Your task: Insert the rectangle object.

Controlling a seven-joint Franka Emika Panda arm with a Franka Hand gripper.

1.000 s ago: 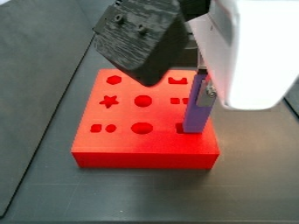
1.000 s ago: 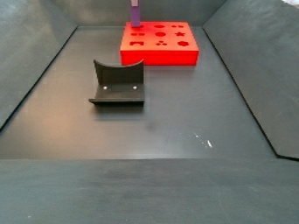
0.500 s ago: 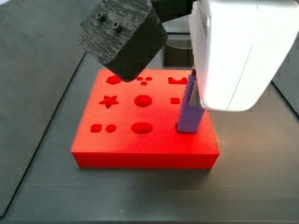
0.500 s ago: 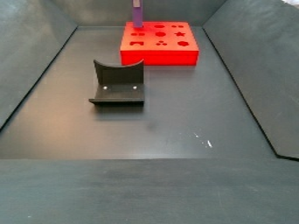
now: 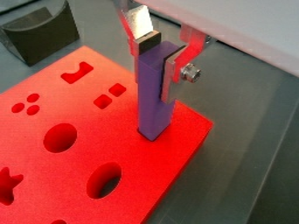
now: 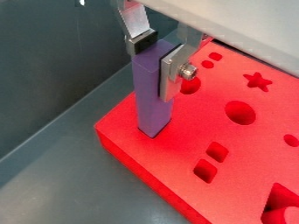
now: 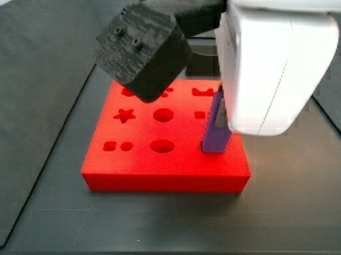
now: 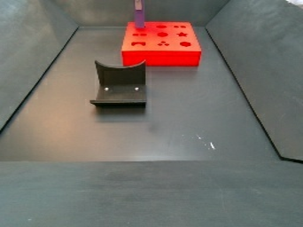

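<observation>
So the gripper (image 5: 160,54) is parked over a corner of the red block (image 5: 70,140), and it's pinching the rectangle object (image 5: 155,96) near its top end. You can see the silver fingers (image 6: 139,26) with their dark pads pressed against opposite faces of the bar in both wrist views.

The bar stands upright with its lower end right at the block's top face, close to the corner edge. It looks like it's already seated a little way into a slot there, but the bar itself covers the hole, so I can't say how deep it goes. Holding it high up makes sense: that leaves the whole lower part free to go down without the fingers hitting the block.

In a side view the bar (image 7: 213,125) pokes up from the block's right-hand edge, with the arm's big white housing hanging over it. In a side view from farther off, the block (image 8: 162,44) sits at the far end of the dark surface (image 8: 178,124) and only the purple tip (image 8: 138,13) shows above it.

The dark grey holder (image 8: 119,85) sits empty, well apart from the block, nearer the middle.

My guess is we're mid-insertion, and keeping the bar vertical is what matters now so it doesn't jam.
</observation>
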